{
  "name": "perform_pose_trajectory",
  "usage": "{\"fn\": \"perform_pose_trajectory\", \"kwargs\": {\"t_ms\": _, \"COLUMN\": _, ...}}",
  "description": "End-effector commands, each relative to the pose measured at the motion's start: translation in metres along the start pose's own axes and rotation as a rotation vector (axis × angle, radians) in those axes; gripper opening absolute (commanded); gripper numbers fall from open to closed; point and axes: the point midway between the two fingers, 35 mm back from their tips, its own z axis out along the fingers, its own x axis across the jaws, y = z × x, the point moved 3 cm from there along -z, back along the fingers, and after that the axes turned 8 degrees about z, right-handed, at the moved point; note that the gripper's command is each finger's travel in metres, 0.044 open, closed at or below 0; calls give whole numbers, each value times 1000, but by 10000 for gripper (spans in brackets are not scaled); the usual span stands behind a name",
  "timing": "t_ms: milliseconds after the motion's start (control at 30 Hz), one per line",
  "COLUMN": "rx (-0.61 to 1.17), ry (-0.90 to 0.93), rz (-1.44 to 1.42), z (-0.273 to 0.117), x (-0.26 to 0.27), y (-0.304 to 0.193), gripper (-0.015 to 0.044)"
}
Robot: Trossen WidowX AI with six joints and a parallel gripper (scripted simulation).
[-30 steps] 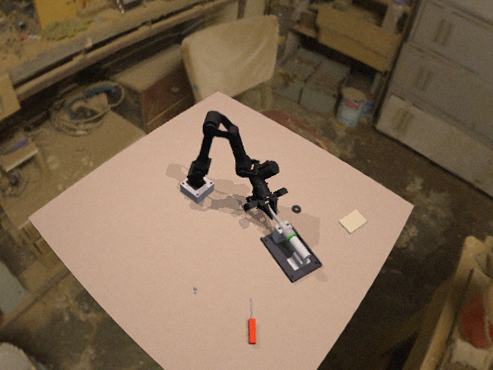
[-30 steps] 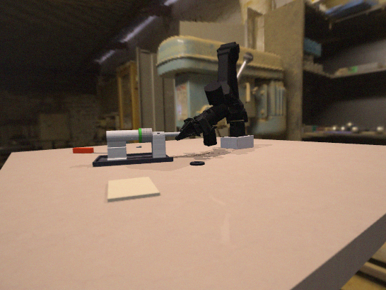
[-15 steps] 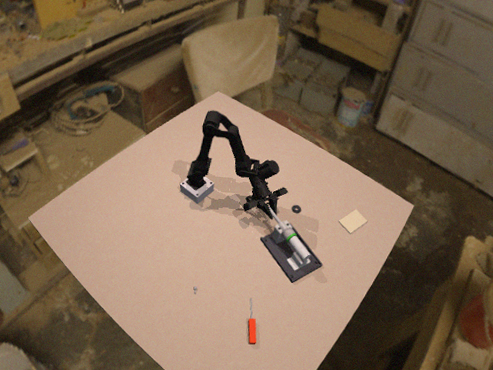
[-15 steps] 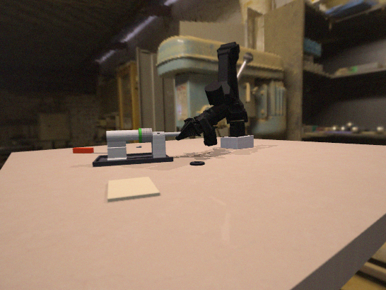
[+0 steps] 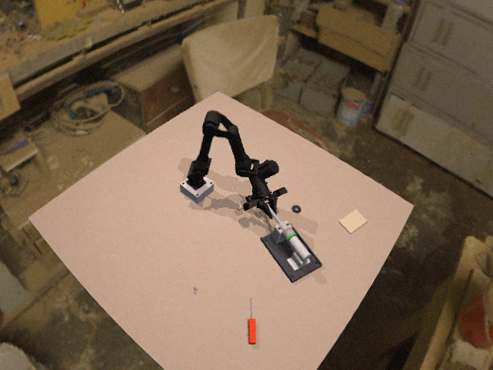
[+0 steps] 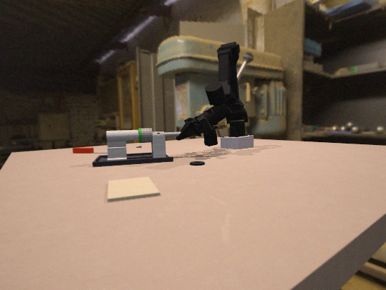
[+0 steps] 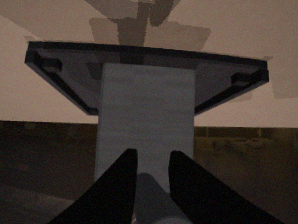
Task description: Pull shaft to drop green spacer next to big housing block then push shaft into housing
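Observation:
My gripper (image 5: 271, 210) (image 6: 178, 137) (image 7: 152, 159) is shut on the free end of the grey shaft (image 5: 276, 217) (image 6: 171, 134) (image 7: 151, 192). The shaft runs level through an upright support block (image 5: 278, 234) (image 6: 158, 146) (image 7: 145, 110) towards the thick white housing cylinder (image 5: 299, 247) (image 6: 121, 136). The green spacer (image 5: 292, 237) (image 6: 140, 135) is still up on the shaft line, against the housing's near face, with no gap visible. Pale spacers (image 6: 147, 135) fill the stretch between it and the support block. In the wrist view the support block hides the spacers.
The fixture stands on a dark baseplate (image 5: 278, 258) (image 6: 132, 162) (image 7: 150, 50). A black ring (image 5: 296, 209) (image 6: 197, 163) lies beside the gripper. Also on the table are a yellow pad (image 5: 353, 222) (image 6: 133, 189), a red-handled screwdriver (image 5: 252, 331) (image 6: 83, 150) and a small grey part (image 5: 195, 289).

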Motion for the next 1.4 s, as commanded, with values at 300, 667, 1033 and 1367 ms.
{"fn": "perform_pose_trajectory", "kwargs": {"t_ms": 300, "rx": 0, "ry": 0, "rz": 3, "z": -2, "x": 1, "y": 1, "gripper": 0}}
{"fn": "perform_pose_trajectory", "kwargs": {"t_ms": 667, "rx": 0, "ry": 0, "rz": 3, "z": -3, "x": 1, "y": 2, "gripper": 0}}
{"fn": "perform_pose_trajectory", "kwargs": {"t_ms": 1033, "rx": 0, "ry": 0, "rz": 3, "z": -3, "x": 1, "y": 2, "gripper": 0}}
{"fn": "perform_pose_trajectory", "kwargs": {"t_ms": 1367, "rx": -1, "ry": 0, "rz": 3, "z": -4, "x": 1, "y": 2, "gripper": 0}}
